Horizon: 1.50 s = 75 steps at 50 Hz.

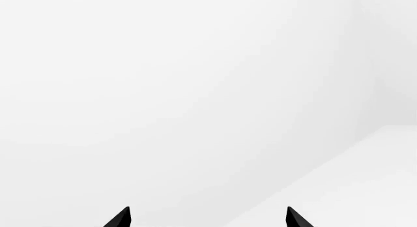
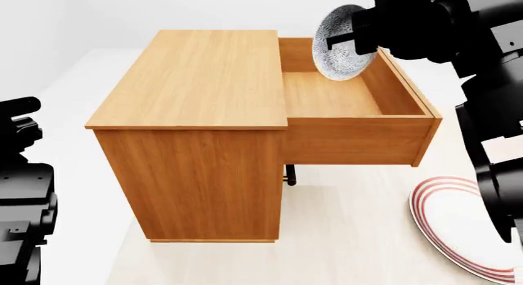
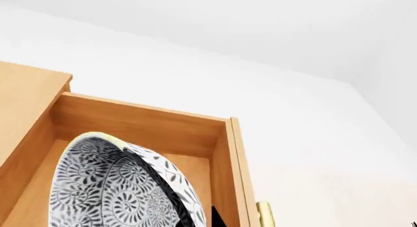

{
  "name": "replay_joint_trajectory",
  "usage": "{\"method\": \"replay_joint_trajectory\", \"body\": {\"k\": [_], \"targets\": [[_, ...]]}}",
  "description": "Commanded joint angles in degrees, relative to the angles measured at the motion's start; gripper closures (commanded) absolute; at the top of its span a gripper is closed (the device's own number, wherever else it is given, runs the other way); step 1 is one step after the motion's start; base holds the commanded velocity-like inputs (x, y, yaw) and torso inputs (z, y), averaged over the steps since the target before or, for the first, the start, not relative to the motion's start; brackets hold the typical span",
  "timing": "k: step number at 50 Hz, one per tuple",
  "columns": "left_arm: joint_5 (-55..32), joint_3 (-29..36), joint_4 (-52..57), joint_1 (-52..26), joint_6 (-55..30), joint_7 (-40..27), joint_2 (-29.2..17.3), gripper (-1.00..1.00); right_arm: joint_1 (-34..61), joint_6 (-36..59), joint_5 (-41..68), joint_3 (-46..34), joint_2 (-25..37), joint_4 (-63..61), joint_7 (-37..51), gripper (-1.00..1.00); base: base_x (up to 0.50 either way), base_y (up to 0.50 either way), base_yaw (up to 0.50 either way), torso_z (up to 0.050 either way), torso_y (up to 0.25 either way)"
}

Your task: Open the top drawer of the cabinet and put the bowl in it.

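Head view: the top drawer (image 2: 359, 122) of the cabinet (image 2: 196, 113) stands pulled out at centre right. The right tool (image 2: 353, 35), upper right, is clamped on the bowl (image 2: 337, 49), held on edge above the drawer's rear. Left wrist view: the left tool (image 1: 208, 218) fingertips are spread apart, holding nothing.

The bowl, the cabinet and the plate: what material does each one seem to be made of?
The bowl, held tilted in the right claw over the open top drawer, looks like glazed ceramic: white with a dense dark printed pattern. The cabinet looks like wood or wood veneer: orange-brown, visible grain, matte. The plate seems glazed ceramic or plastic: smooth white with red rings.
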Motion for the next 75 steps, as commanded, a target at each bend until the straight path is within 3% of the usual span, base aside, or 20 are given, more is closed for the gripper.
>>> {"method": "replay_joint_trajectory", "body": {"k": [1,15,24,47,61,75], "targets": [[0.0,0.1,0.0,0.2,0.0,-0.1,0.0,-1.0,1.4,-1.3,-2.0,-1.1,-3.8,8.6,-4.3,1.0,0.0,0.0,0.0,0.0,0.0],[-0.1,-0.1,0.0,0.6,0.1,-0.1,-0.1,-1.0,4.2,-5.6,-4.9,-1.9,-10.0,25.4,-11.5,1.0,0.0,0.0,0.0,0.0,0.0],[0.0,-0.2,0.0,0.8,0.1,-0.2,0.0,-1.0,3.1,-2.7,-9.3,8.9,-9.5,25.5,-11.1,1.0,0.0,0.0,0.0,0.0,0.0],[0.0,-0.4,0.0,1.1,0.2,-0.2,-0.2,-1.0,-0.3,-1.0,-36.3,44.2,-10.4,25.6,-15.0,1.0,0.0,0.0,0.0,0.0,0.0],[0.0,-0.4,0.0,1.3,0.3,-0.1,-0.1,-1.0,-2.7,-3.3,-44.8,52.1,-10.9,25.6,-15.7,1.0,0.0,0.0,0.0,0.0,0.001],[0.0,-0.3,0.0,1.5,0.3,-0.2,0.1,-1.0,-4.3,-4.0,-47.7,54.3,-10.9,25.6,-15.7,1.0,0.0,0.0,0.0,0.0,0.0]]}}
